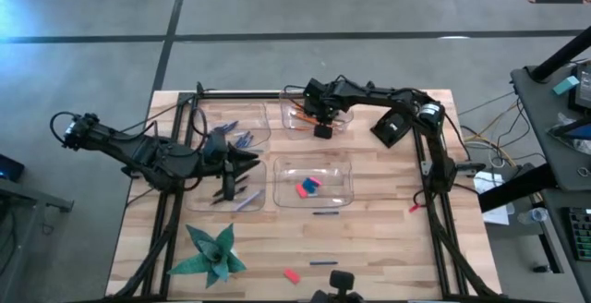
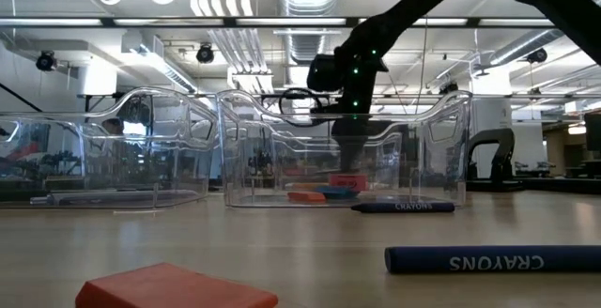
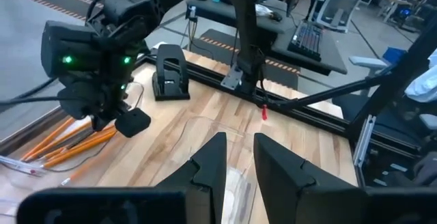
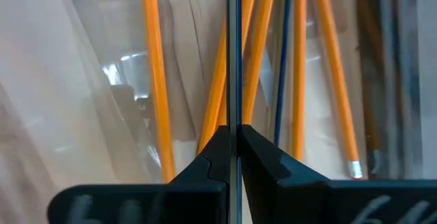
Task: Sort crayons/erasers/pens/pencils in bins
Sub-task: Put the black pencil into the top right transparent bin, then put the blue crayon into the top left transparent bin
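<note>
Orange pencils lie in the far bin, under the R gripper. Its fingers are pinched tight on one dark thin pencil. That stick runs straight out past the fingertips, long way in line with the fingers, sharp tip pointing away from the wrist. It hangs over the orange ones and lies nearly the same way as them, so a drop should land it alongside, I think.

The eraser bin, just nearer than the pencil bin, has a red eraser and a blue eraser inside. The L gripper sits beside the eraser bin, over the bin next to it. Its fingers stand a little apart, and I see nothing between them.

Loose stuff on the near side of the eraser bin:
- a crayon just in front, lying sideways along the bin's front wall
- a 2nd crayon closer to the table edge, also sideways
- a red block near that one

Green leafy plant sits well apart from the eraser bin, on the L arm's side. The L arm is nearer the loose crayons; the R arm is busy w/ the pencil.
</note>
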Tool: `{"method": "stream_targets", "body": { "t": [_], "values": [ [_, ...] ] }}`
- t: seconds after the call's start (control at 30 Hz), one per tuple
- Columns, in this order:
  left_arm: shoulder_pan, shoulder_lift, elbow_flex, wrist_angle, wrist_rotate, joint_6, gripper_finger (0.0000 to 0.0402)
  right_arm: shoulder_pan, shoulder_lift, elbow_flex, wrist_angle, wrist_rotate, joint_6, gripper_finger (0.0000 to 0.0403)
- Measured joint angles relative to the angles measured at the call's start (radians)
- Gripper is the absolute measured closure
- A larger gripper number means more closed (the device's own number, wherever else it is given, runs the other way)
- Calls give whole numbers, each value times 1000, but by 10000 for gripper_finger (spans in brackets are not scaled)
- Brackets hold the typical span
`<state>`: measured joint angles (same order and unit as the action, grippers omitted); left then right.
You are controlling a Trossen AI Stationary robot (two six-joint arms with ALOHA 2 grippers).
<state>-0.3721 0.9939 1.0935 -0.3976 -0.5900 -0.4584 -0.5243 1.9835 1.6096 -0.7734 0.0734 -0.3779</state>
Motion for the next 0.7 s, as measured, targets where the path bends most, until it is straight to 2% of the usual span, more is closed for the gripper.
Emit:
{"method": "stream_targets", "body": {
  "t": [0.33, 0.7],
  "values": [
    [0, 1, 0, 1, -1, -5, 340, 0, 18, 0, 23, 0, 28, 384],
    [0, -2, 0, -2, 1, -5, 340, 0, 18, 0, 32, 3, 86, 302]
  ]
}}
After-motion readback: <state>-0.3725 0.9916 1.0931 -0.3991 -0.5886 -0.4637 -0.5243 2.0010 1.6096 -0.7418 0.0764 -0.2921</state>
